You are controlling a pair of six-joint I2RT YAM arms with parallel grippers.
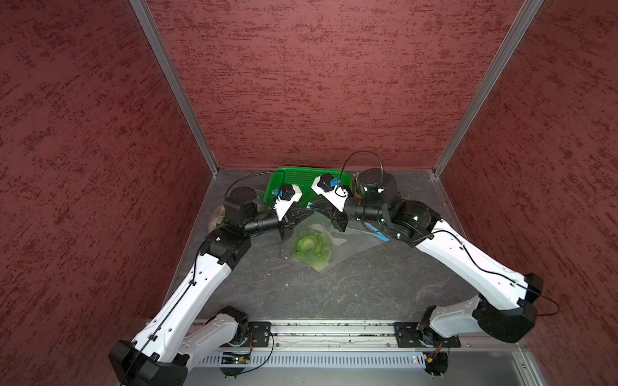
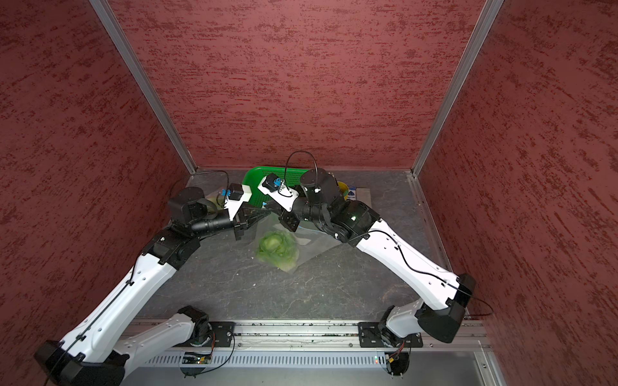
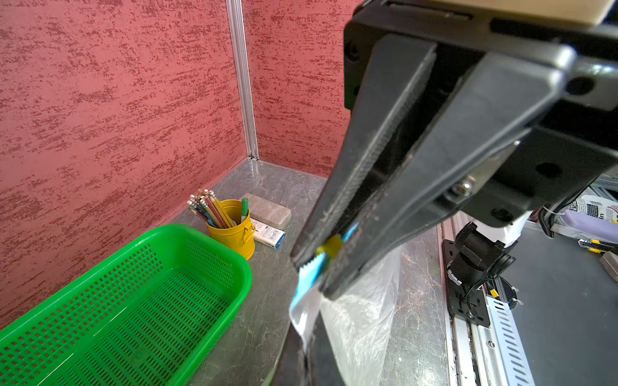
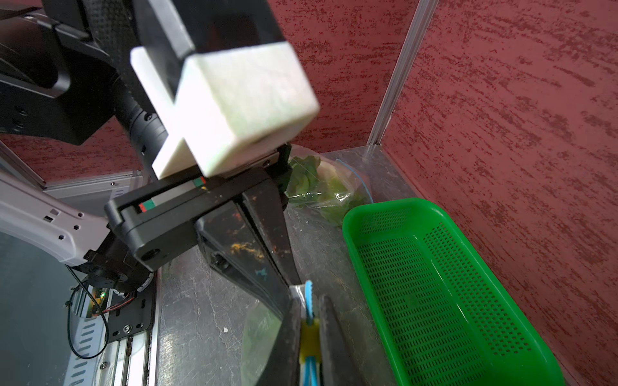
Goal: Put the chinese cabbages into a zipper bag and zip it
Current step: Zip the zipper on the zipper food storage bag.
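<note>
Since zipping needs tension, my left gripper [image 3: 314,277] clamps the zipper bag [image 3: 361,317] corner; my right gripper [image 4: 309,310] nips the slider [image 4: 309,341].

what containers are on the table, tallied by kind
green perforated plastic basket: 1
clear plastic zipper bag: 2
yellow metal bucket of pencils: 1
total: 4
</note>
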